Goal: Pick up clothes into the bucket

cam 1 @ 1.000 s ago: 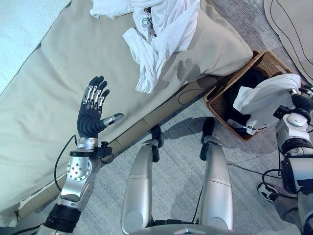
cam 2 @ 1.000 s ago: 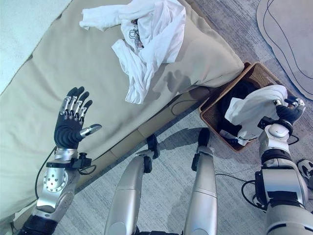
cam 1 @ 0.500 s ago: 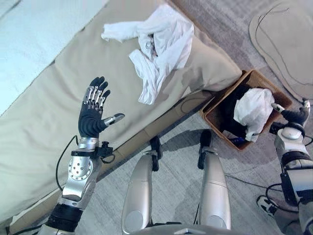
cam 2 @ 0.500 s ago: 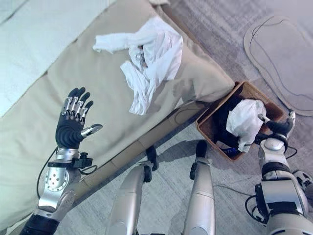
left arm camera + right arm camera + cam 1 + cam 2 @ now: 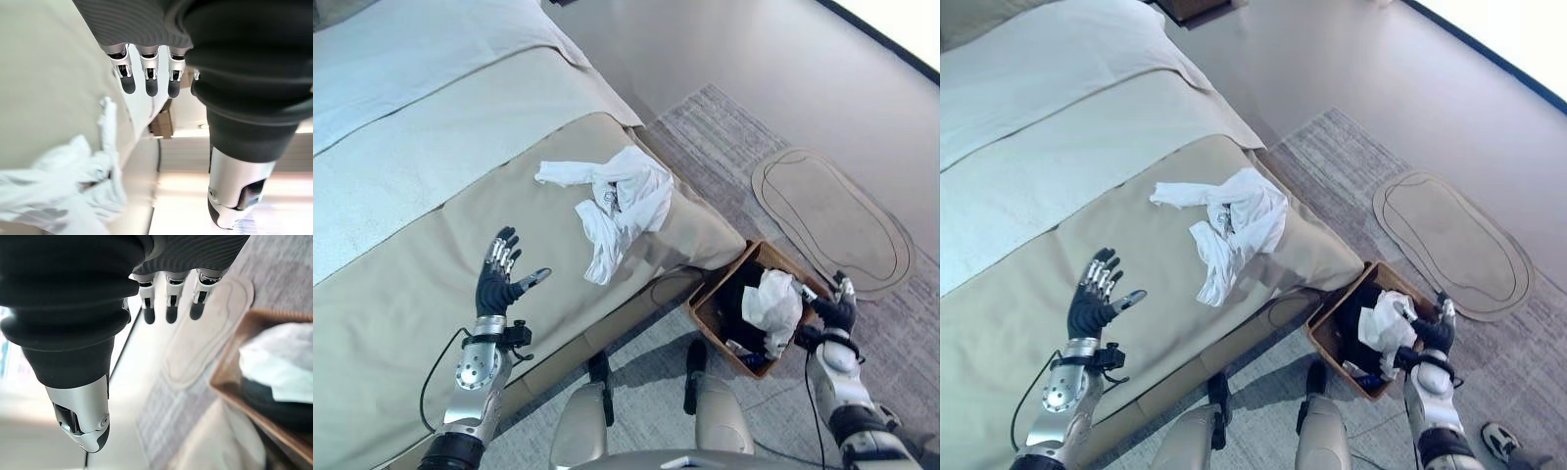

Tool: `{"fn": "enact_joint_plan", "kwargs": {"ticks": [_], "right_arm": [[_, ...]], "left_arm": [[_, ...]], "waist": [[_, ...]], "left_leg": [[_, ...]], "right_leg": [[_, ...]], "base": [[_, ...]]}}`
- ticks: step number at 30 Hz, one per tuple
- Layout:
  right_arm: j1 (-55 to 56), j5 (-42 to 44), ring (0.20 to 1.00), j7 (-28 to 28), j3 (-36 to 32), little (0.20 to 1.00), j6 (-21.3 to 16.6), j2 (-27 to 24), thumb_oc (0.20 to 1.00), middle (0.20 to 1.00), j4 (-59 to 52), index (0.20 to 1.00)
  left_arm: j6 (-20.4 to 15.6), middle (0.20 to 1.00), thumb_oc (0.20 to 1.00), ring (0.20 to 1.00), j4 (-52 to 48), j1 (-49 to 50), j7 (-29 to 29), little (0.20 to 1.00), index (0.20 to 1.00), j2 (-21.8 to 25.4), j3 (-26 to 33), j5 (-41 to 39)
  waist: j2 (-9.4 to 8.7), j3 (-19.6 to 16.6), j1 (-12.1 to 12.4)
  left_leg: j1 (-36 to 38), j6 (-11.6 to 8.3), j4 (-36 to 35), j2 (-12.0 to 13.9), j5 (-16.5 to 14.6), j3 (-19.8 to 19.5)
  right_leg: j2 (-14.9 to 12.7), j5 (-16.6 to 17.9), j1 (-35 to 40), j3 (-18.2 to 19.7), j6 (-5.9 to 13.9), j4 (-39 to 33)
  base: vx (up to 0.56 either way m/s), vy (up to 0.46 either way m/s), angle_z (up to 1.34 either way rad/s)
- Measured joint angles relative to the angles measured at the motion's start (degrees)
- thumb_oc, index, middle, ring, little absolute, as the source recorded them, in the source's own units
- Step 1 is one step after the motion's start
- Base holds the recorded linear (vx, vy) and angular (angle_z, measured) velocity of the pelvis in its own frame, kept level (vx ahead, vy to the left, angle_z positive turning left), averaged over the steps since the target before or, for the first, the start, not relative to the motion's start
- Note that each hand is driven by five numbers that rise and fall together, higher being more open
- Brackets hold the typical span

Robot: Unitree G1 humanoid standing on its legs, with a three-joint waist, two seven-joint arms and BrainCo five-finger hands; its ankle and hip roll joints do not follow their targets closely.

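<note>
Beside the bed (image 5: pixel 401 294), on the grey carpet (image 5: pixel 724 147), a wicker bucket (image 5: pixel 707 311) is holding a white garment (image 5: pixel 770 302) on top of dark clothing (image 5: pixel 741 304). Just beside its far rim, the right hand (image 5: pixel 840 311) is hovering with fingers straight, holding nothing. More white clothes (image 5: pixel 612 201) are lying crumpled on the beige cover near the bed's edge. Over the bed, the left hand (image 5: pixel 498 281) is hanging empty, fingers spread. An oval mat (image 5: pixel 827 220) is lying beyond the bucket.
</note>
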Motion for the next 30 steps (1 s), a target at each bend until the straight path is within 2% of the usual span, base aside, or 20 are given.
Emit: {"fn": "enact_joint_plan", "kwargs": {"ticks": [3,8,11,13,14,16,17,18,19,21,23,24,25,26,27,28,29,30], "right_arm": [[4.2,-0.7,1.000,2.3,0.7,1.000,0.0,0.8,1.000,1.000,-2.8,1.000],[4.6,-1.7,1.000,3.8,2.9,1.000,0.0,1.9,1.000,1.000,-3.4,1.000],[6.5,-1.6,1.000,4.3,3.0,1.000,0.0,2.8,1.000,1.000,-4.7,1.000],[8.6,-1.5,1.000,4.7,2.7,1.000,-0.1,3.2,1.000,1.000,-4.7,1.000],[9.6,-1.4,1.000,4.8,2.6,1.000,-0.1,3.9,1.000,1.000,-4.9,1.000],[11.9,-0.1,1.000,5.9,2.8,1.000,-0.1,5.3,1.000,1.000,-4.6,1.000],[12.5,0.6,1.000,6.3,2.9,1.000,0.0,6.1,1.000,1.000,-4.7,1.000],[13.0,0.6,1.000,6.3,2.9,1.000,0.0,6.0,1.000,1.000,-4.7,1.000],[13.7,0.8,1.000,6.1,2.4,1.000,0.0,5.8,1.000,1.000,-4.8,1.000],[12.9,1.8,1.000,5.8,2.3,1.000,0.0,5.8,1.000,1.000,-5.1,1.000],[11.5,1.8,1.000,5.7,2.2,1.000,-0.1,5.4,1.000,1.000,-5.1,1.000],[10.4,1.7,1.000,5.7,2.3,1.000,-0.1,5.3,1.000,1.000,-5.5,1.000],[10.3,1.7,1.000,5.7,2.3,1.000,-0.1,5.6,1.000,1.000,-5.5,1.000],[9.6,1.7,1.000,5.8,2.7,1.000,-0.1,5.0,1.000,1.000,-5.8,1.000],[9.6,1.7,1.000,5.8,3.0,1.000,-0.1,3.2,1.000,1.000,-6.8,1.000],[8.1,1.7,1.000,5.8,2.9,1.000,-0.3,3.8,1.000,1.000,-6.2,1.000],[8.3,1.7,1.000,5.7,3.6,1.000,0.0,7.1,1.000,1.000,-6.6,1.000],[9.1,1.7,1.000,5.8,4.2,1.000,-0.1,7.7,1.000,1.000,-7.3,1.000]], "left_arm": [[1.2,1.000,1.000,1.000,0.6,0.2,-0.1,1.000,1.000,-0.7,0.0,1.5],[1.8,1.000,1.000,1.000,2.5,-0.6,0.3,1.000,1.000,-1.5,0.4,1.7],[2.0,1.000,1.000,1.000,2.6,-0.4,0.6,1.000,1.000,-1.9,0.5,2.2],[2.3,1.000,1.000,1.000,2.6,0.6,0.6,1.000,1.000,-3.0,0.6,2.1],[2.4,1.000,1.000,1.000,2.7,0.9,0.5,1.000,1.000,-3.3,1.0,2.1],[2.7,1.000,1.000,1.000,3.5,2.4,0.3,1.000,1.000,-3.6,1.4,1.6],[3.6,1.000,1.000,1.000,5.6,2.2,0.0,1.000,1.000,-3.4,1.6,1.5],[3.7,1.000,1.000,1.000,6.0,2.4,0.0,1.000,1.000,-3.4,1.6,1.5],[3.8,1.000,1.000,1.000,7.2,1.6,-0.1,1.000,1.000,-3.9,1.5,1.6],[3.6,1.000,1.000,1.000,8.1,1.2,0.1,1.000,1.000,-4.3,1.6,1.6],[3.7,1.000,1.000,1.000,9.6,1.1,0.4,1.000,1.000,-4.6,1.6,1.6],[3.6,1.000,1.000,1.000,9.9,1.2,1.1,1.000,1.000,-5.0,1.9,1.6],[3.5,1.000,1.000,1.000,9.9,1.4,1.3,1.000,1.000,-5.1,2.4,1.6],[3.5,1.000,1.000,1.000,9.9,2.0,1.9,1.000,1.000,-6.1,2.8,1.6],[3.2,1.000,1.000,1.000,9.5,2.5,2.2,1.000,1.000,-7.6,2.7,1.7],[2.8,1.000,1.000,1.000,9.6,1.9,2.5,1.000,1.000,-7.3,2.7,1.7],[2.1,1.000,1.000,1.000,8.4,1.6,3.5,1.000,1.000,-4.2,2.8,1.7],[1.7,1.000,1.000,1.000,8.6,1.6,3.8,1.000,1.000,-3.3,2.8,2.4]], "waist": [[-0.41,-0.3,-0.2],[-1.23,-1.6,-1.0],[-1.13,-3.0,-1.1],[-0.85,-3.6,-1.2],[-1.28,-3.9,-1.0],[-1.84,-4.2,-0.6],[-2.83,-4.2,0.3],[-2.88,-4.4,0.6],[-2.95,-4.2,-0.2],[-2.60,-4.4,0.4],[-0.98,-4.4,0.5],[-0.18,-4.1,0.5],[-0.11,-4.1,0.7],[1.66,-4.2,0.5],[6.28,-4.9,2.0],[6.23,-4.0,2.2],[0.19,-3.2,1.5],[-2.22,-3.2,1.7]], "left_leg": [[2.3,-0.10,-0.2,0.5,0.1,-1.9],[7.1,-0.53,-3.0,1.9,0.5,-2.3],[8.7,-0.66,-5.2,2.9,1.1,-2.3],[9.1,-0.82,-4.5,3.8,1.2,-2.2],[9.2,-0.90,-3.6,3.9,1.2,-2.3],[8.0,-1.31,1.9,4.3,1.4,-3.3],[5.2,-0.64,8.1,3.7,2.1,-5.7],[4.6,-0.37,9.5,3.7,2.8,-6.3],[2.1,-0.58,12.7,3.3,2.8,-8.1],[0.4,-1.89,4.1,3.2,1.9,-8.5],[0.1,-1.84,-2.6,2.6,2.0,-9.1],[0.6,-1.52,-4.5,1.2,2.2,-10.2],[1.7,-1.48,-4.4,0.3,2.2,-11.4],[3.5,-0.90,-3.0,-0.5,0.9,-11.5],[4.3,2.53,-3.9,2.0,-2.9,-11.5],[3.3,-0.67,-2.7,2.5,-0.2,-10.1],[1.4,0.64,1.1,-2.1,-1.2,-5.9],[0.3,0.75,2.6,-3.5,-2.0,-5.0]], "right_leg": [[0.6,-0.3,3.5,-1.1,-0.17,-0.6],[2.2,-1.4,8.1,-2.0,-0.37,-1.9],[3.2,-1.8,8.8,-2.0,-0.60,-2.0],[4.5,-3.1,8.9,-2.0,-1.52,-0.8],[4.4,-4.0,8.9,-1.5,-1.91,-0.1],[6.0,-6.3,8.1,-0.6,-4.11,2.2],[5.3,-6.6,9.0,0.9,-4.28,2.5],[5.3,-6.7,9.2,1.1,-4.33,2.3],[5.2,-7.0,9.7,1.1,-4.84,1.8],[4.9,-7.6,8.2,2.3,-5.11,0.3],[4.9,-7.4,7.8,3.9,-5.03,-2.8],[5.0,-6.7,7.7,5.9,-3.79,-5.2],[4.9,-5.6,7.2,8.0,-2.18,-5.3],[5.2,-5.2,6.6,9.1,-1.86,-6.3],[8.3,-5.5,4.7,9.0,-2.54,-3.0],[7.7,-6.7,0.6,9.8,-3.40,7.0],[3.2,-9.6,-4.0,11.3,-4.60,16.4],[2.1,-9.7,-4.6,13.8,-1.88,13.4]], "base": [[0.08,-0.107,0.26],[0.07,-0.096,0.06],[0.03,-0.085,-0.02],[0.03,-0.162,-0.03],[0.00,-0.122,-0.08],[0.01,-0.052,-0.28],[0.04,0.014,-0.35],[0.15,0.080,-0.09],[0.19,0.120,0.06],[0.22,0.184,-0.17],[0.18,0.236,-0.47],[0.18,0.280,-0.53],[0.18,0.316,-0.87],[0.15,0.316,-0.99],[0.13,0.314,-0.96],[0.07,0.307,-0.67],[-0.01,0.235,-0.52],[-0.08,0.202,-1.03]]}}
